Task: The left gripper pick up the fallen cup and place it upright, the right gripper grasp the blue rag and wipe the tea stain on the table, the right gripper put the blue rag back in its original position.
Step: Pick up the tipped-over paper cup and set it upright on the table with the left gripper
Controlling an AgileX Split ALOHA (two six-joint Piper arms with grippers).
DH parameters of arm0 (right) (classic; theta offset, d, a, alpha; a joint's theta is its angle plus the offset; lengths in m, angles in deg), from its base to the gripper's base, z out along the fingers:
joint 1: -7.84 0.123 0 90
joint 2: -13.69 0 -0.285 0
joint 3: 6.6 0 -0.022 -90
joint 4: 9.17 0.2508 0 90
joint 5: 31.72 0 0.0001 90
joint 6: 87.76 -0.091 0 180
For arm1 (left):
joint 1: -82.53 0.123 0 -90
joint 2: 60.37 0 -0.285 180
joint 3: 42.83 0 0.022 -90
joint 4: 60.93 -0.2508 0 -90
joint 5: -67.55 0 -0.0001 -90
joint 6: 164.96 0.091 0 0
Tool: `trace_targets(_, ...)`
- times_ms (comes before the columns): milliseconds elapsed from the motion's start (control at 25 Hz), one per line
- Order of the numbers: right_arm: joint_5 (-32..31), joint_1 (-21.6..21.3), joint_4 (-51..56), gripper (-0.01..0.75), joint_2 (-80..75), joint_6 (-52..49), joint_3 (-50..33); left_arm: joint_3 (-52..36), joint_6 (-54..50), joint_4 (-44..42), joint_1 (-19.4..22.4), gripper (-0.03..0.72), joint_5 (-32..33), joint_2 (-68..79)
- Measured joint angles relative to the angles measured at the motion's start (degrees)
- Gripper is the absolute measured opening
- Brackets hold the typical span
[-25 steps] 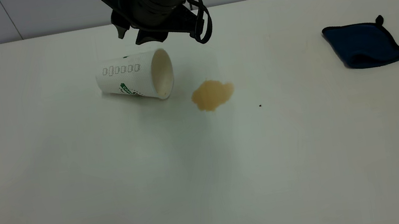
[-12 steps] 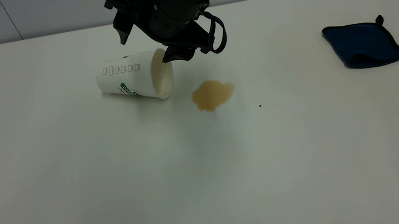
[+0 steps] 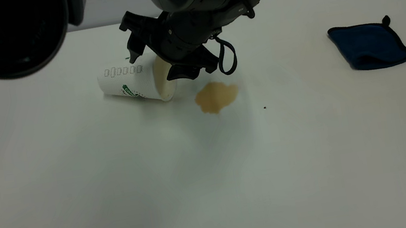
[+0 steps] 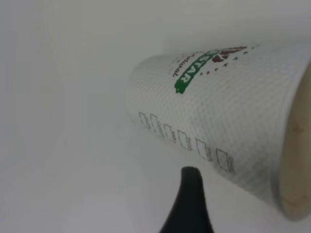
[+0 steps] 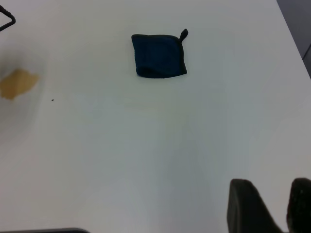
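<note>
Black-clawed, our left tool (image 3: 154, 66) hangs spread wide astride the rim end of the white dimpled paper cup (image 3: 128, 81), which lies on its side on the plain white desk (image 3: 213, 177), so nothing is done yet: the light-brown tea stain (image 3: 216, 96) sits just beside the cup's mouth, and the folded blue rag (image 3: 369, 46) lies well apart under a pale wall. Our left wrist view shows one black fingertip (image 4: 190, 204) near the cup, not touching. Our right wrist view shows the right tool (image 5: 272, 206) parked above bare desk, fingers apart and empty.

On the white dimpled paper cup (image 4: 228, 116) before me, a green band reads "STAR"; smaller script beside it I cannot read.
</note>
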Motion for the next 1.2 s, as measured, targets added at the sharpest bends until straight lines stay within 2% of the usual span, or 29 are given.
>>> trace_targets(280,0.0,0.0,0.0,0.240,0.0,0.0,0.0,2.9,-1.6,-0.4,2.0,0.670,0.7,3.3)
trace_targets(400,0.0,0.0,0.0,0.240,0.0,0.0,0.0,3.0,-2.5,-1.9,2.4,0.615,1.0,4.0)
trace_targets(560,0.0,0.0,0.0,0.240,0.0,0.0,0.0,3.0,-3.0,-5.3,2.4,0.450,2.2,4.9)
trace_targets(800,0.0,0.0,0.0,0.240,0.0,0.0,0.0,3.1,-5.8,-9.0,2.4,0.091,3.1,5.3)
trace_targets(880,0.0,0.0,0.0,0.240,0.0,0.0,0.0,3.6,-6.2,-10.0,2.4,0.035,3.1,5.3)
trace_targets(1040,0.0,0.0,0.0,0.240,0.0,0.0,0.0,8.7,-5.6,-8.6,2.3,0.010,3.1,5.3)
trace_targets(1200,0.0,0.0,0.0,0.240,0.0,0.0,0.0,17.7,1.5,-3.0,2.4,0.010,3.1,5.1)
